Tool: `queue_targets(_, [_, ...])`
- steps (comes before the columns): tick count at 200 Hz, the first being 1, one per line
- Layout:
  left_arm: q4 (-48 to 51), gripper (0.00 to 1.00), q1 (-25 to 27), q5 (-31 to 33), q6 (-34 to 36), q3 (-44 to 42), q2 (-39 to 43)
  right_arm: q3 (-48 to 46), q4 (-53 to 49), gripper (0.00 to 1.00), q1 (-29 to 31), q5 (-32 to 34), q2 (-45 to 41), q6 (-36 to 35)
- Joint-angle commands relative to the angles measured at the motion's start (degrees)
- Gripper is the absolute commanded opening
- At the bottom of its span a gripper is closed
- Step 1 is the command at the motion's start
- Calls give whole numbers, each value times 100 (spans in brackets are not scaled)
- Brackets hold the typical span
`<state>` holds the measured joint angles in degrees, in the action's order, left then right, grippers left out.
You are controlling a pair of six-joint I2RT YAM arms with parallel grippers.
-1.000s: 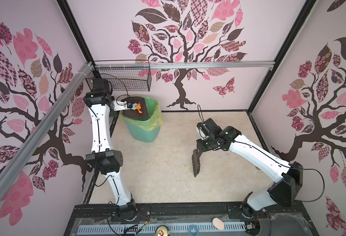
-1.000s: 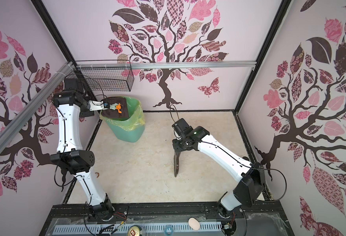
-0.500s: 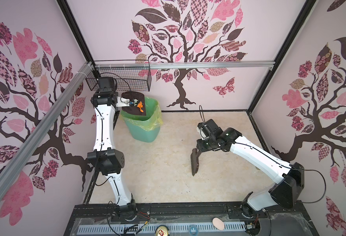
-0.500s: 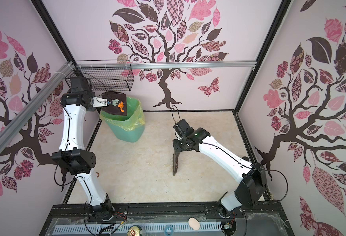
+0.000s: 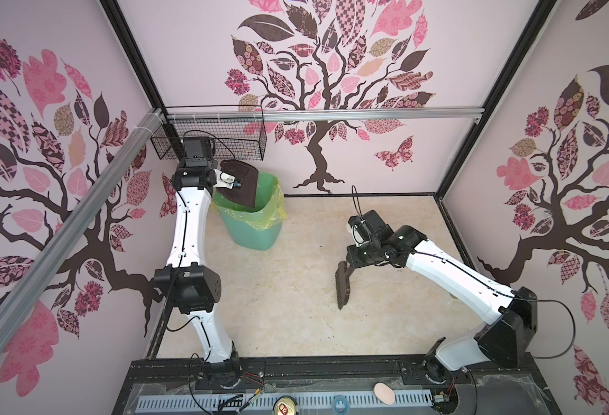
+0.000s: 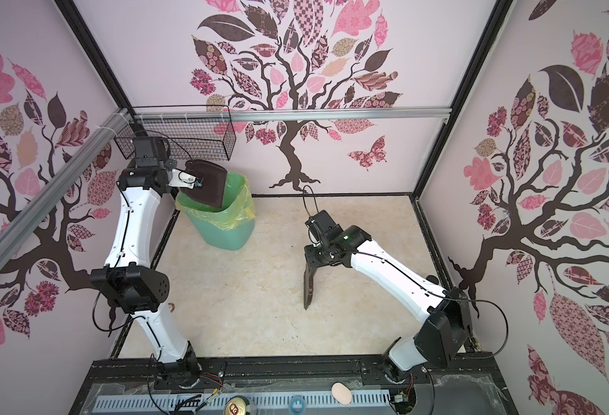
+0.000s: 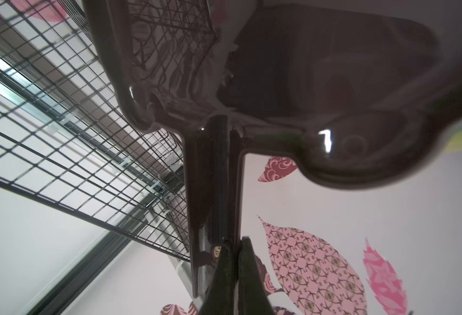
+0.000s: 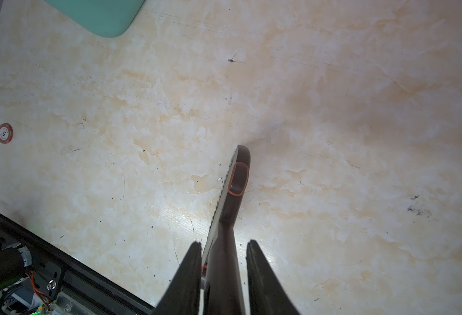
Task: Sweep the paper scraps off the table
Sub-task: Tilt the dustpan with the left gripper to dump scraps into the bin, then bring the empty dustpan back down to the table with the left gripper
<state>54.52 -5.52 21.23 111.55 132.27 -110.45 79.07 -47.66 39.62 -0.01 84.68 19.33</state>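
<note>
Since a second ago, the pan (image 5: pixel 243 179) has rolled from face-up to tipped, with its top face sloping steeply and its lip down inside the bin (image 5: pixel 260 230). The orange scraps that rode on it no longer show. Your right arm and the brush (image 5: pixel 342 289) have barely shifted.

Claws:
- Left claw (image 7: pixel 234 240) is clamped tight on the pan's handle.
- Right claw (image 8: pixel 223 242) grips the brush handle, a finger on each side. The brush hangs head-down over mid-table; you cannot tell whether it touches.

Scraps: none are visible on the table (image 5: pixel 278 316) in either top view or from the right wrist. None show on the pan either, and its top face can be seen. My reading is that they have dropped into the bin at the far left corner, but the pan blocks the view of its inside.

Step in hand: emptying the pan, which looks like the tail end of the task.

Next move:
- Hold the tilt a beat or give the pan a small shake, since wadded paper can cling.
- Then roll the pan level and lift it clear without snagging the yellow liner or the wire basket (image 5: pixel 216 142) just above.
- Check the table by the left edge. One small red-and-white disc (image 8: pixel 5 132) lies there; it is not paper, so leave it.
</note>
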Motion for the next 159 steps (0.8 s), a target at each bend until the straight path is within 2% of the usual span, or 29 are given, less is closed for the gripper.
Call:
queue_targets(1, [1399,0,14,-640,-1078,1505,-123,-20,-121,0,7,28,-252,40])
queue_targets(11, [2109,0,16,-934,-1369,1813,-122,10,-143,0,6,44,-252,37])
queue_targets(21, [2422,0,16,-1233,-1572,1630,110,25,-171,0,5,60,-250,27])
queue_targets(52, [2110,0,16,-1812,-1650,-434,1460,124,-269,0,9,97,-226,30])
queue_targets(72, [2177,0,25,-2069,-1769,-1130,2071,153,-301,0,7,114,-229,35])
queue_targets(91, [2390,0,-32,-2162,-1876,-1266,2347,205,-319,0,10,98,-185,44])
queue_targets(122, [3260,0,-93,-2694,-2267,-1487,2803,267,-390,0,6,175,-211,49])
queue_targets(133, [3303,0,-95,-2902,-2421,-2015,3165,246,-390,0,4,211,-259,71])
queue_targets(159, [2690,0,-97,-3277,-2718,-4177,4256,216,-385,0,2,206,-307,95])
